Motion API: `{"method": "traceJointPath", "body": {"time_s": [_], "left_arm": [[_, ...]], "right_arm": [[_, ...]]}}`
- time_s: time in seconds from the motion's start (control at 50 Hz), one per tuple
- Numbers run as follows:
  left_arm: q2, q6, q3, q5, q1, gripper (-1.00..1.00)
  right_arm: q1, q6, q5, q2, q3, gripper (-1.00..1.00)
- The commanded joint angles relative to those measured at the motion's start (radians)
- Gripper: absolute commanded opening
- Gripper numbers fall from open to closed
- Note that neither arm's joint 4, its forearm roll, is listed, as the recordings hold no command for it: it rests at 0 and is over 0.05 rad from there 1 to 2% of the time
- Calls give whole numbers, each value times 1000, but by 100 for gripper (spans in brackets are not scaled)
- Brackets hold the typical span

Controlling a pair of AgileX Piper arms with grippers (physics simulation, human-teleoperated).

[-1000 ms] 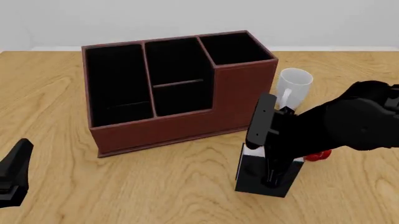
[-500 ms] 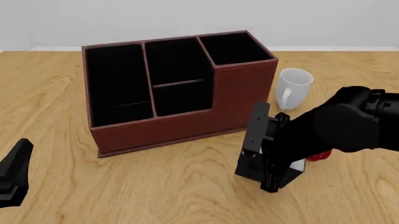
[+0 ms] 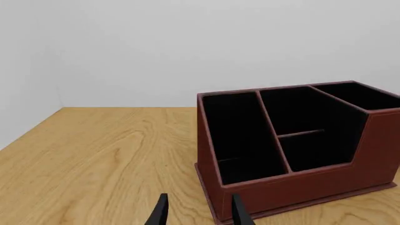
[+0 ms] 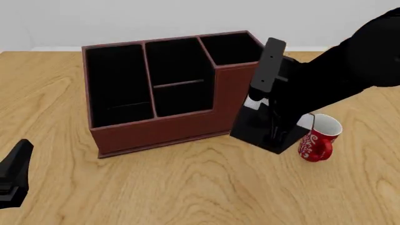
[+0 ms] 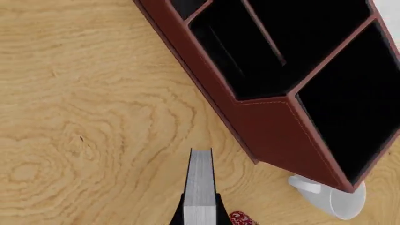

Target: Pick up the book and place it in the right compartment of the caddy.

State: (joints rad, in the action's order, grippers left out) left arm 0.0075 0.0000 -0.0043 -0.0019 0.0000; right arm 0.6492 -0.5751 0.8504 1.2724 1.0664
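Observation:
The black book (image 4: pixel 256 129) with white page edges hangs tilted above the table, just in front of the caddy's (image 4: pixel 181 126) tall right wall. My right gripper (image 4: pixel 275 125) is shut on it. In the right wrist view the book's page edge (image 5: pixel 200 185) shows between the fingers, with the caddy (image 5: pixel 269 122) beyond it. The right compartment (image 4: pixel 234 47) is the deep black slot at the caddy's far right; it also shows in the right wrist view (image 5: pixel 350 112). My left gripper (image 4: pixel 12 176) is open and empty at the near left, its fingers (image 3: pixel 161 213) facing the caddy (image 3: pixel 293 190).
A red mug (image 4: pixel 319 140) stands on the table right of the book. A white mug (image 5: pixel 328 197) stands by the caddy's right end; my right arm hides it in the front view. The caddy's left (image 4: pixel 115 79) and middle (image 4: pixel 178 70) sections are black inside.
My right arm has lifted the book off the table and carried it up towards the caddy's right end. The red mug is now uncovered. The left arm has not moved.

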Motion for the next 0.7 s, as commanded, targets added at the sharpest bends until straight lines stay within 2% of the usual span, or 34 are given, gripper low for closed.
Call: {"method": "traceJointPath", "body": {"time_s": [0.02, 0.04, 0.16, 0.2, 0.24, 0.38, 0.42, 0.46, 0.5, 0.54, 0.7], "left_arm": [[0, 0, 0, 0, 0, 100], [0, 0, 0, 0, 0, 100], [0, 0, 0, 0, 0, 100], [0, 0, 0, 0, 0, 100], [0, 0, 0, 0, 0, 100], [0, 0, 0, 0, 0, 100], [0, 0, 0, 0, 0, 100], [0, 0, 0, 0, 0, 100], [0, 0, 0, 0, 0, 100], [0, 0, 0, 0, 0, 100], [0, 0, 0, 0, 0, 100]], "right_arm": [[0, 63, 93, -16, 135, -100], [11, 83, 102, -18, 144, -100], [40, 119, 151, -30, 198, -100], [86, 171, 195, -45, 243, -100], [102, 186, 226, -50, 298, -100], [104, 164, 311, -41, 418, -100], [107, 164, 320, -42, 425, -100], [101, 184, 332, -29, 492, -100], [91, 168, 346, -23, 510, -100], [95, 179, 366, -12, 551, -100], [68, 155, 369, 20, 633, -100]]}}
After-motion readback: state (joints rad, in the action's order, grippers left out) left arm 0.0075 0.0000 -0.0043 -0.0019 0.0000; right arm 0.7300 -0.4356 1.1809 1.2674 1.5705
